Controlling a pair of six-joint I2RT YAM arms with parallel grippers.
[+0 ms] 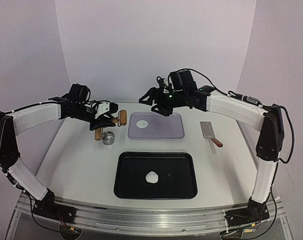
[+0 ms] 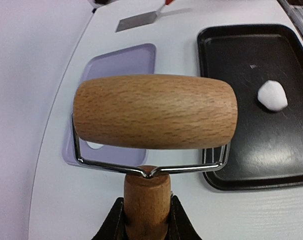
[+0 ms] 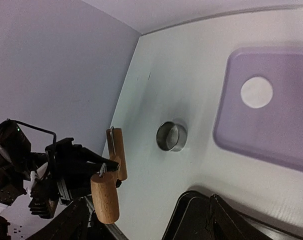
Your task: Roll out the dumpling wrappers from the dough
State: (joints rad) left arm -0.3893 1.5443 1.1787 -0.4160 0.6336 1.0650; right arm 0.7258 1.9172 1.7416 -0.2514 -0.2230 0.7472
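The white table [image 1: 76,160] fills the top view. A black rectangular tray [image 1: 122,175] lies in the lower middle. A lavender plastic tray [image 1: 166,127] lies just above it in the frame.

My left gripper [image 2: 147,215] is clamped on the stubby handle of the wooden rolling pin with a wire frame [image 2: 155,111] and holds it in the air, left of centre in the top view. In the left wrist view the barrel's long axis runs straight across the frame.

My right gripper [image 3: 204,210] hangs at upper centre above the far edge of the lavender tray and carries nothing. Its fingers are open.

A flat metal scraper with a reddish handle [image 1: 209,131] lies at right of centre, and a small metal ring cutter [image 1: 108,138] stands just below the roller.

The dough [image 1: 152,176], a small white lump, sits in the middle of the black tray, apart from its rims. One round white wrapper [image 1: 142,123] lies on the lavender tray.

The dough lies down and to the right of the roller in the top view and right of the barrel in the left wrist view. I judge the left arm must hand the roller over to the right gripper.
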